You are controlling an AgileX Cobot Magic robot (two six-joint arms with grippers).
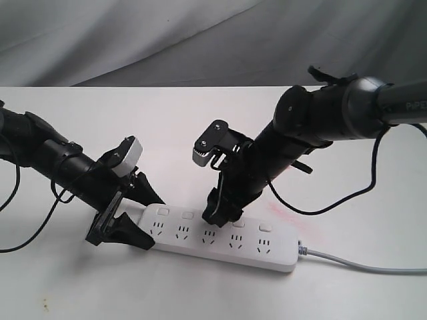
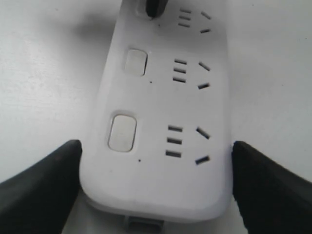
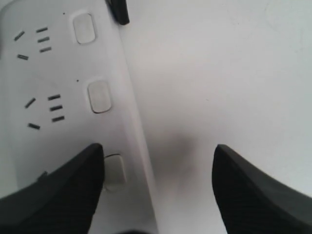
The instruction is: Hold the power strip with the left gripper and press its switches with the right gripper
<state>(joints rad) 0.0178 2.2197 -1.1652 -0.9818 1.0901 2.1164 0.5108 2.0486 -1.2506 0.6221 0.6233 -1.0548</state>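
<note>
Power strip (image 1: 250, 245) lies crosswise, left gripper (image 1: 152, 221) clamped on its end, right gripper (image 1: 221, 212) spread open over the middle switch (image 3: 116, 171).

Smooth glossy plastic power strip (image 1: 220, 243)

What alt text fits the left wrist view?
The rounded end of the white power strip is held between the two black fingers of the left gripper, one on each long side. Two switches and their sockets face the camera; farther along, a dark fingertip of the right gripper rests on the strip.
</note>
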